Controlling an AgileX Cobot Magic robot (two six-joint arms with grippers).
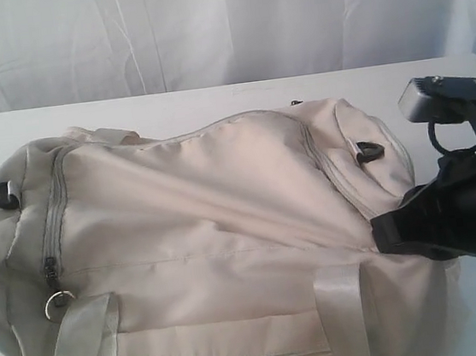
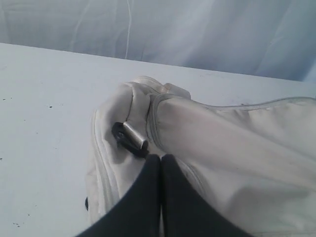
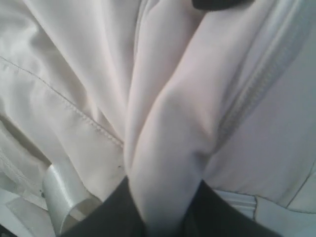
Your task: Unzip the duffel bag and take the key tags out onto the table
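White table (image 1: 212,99) bears the duffel bag (image 1: 207,207); my right gripper (image 3: 163,210) pinches its fabric, left gripper (image 2: 160,165), tips together, nearer the zipper pull (image 1: 51,272).

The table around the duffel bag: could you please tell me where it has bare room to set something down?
Free: the strip of table between the duffel bag and the curtain, and the wide stretch beyond the bag's left end. Crowded: the right side, where the right gripper pinches the bag's fabric.
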